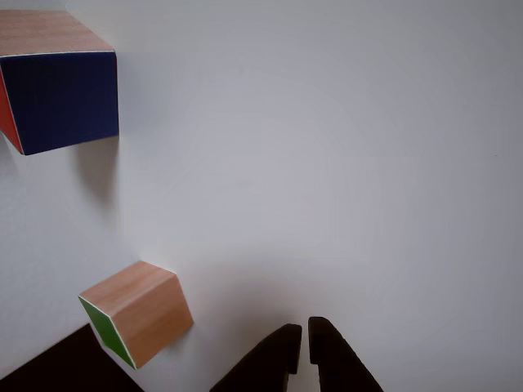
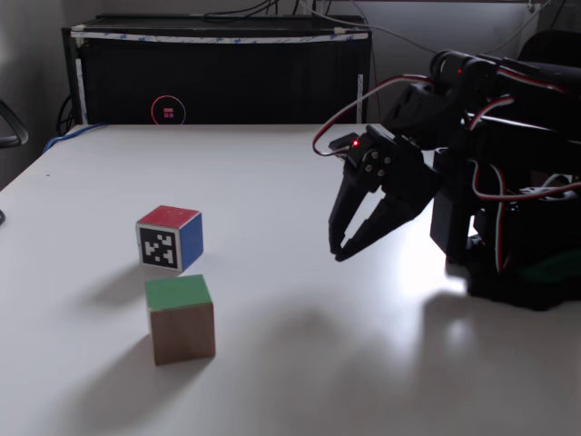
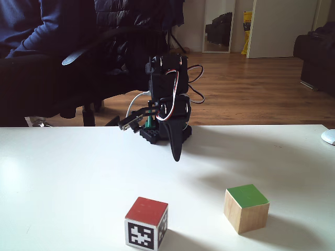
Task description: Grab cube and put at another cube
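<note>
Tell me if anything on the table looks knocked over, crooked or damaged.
Nothing stands out. The green cube and the blue and red cube both sit flat on the white table, apart from each other. The pincer hangs above the table, holding nothing.

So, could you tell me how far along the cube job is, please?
Nothing looks done yet: the green-topped wooden cube sits untouched on the white table, apart from the red-topped, blue-sided cube. The black gripper hangs empty, nearly closed. Grasping and placing remain.
</note>
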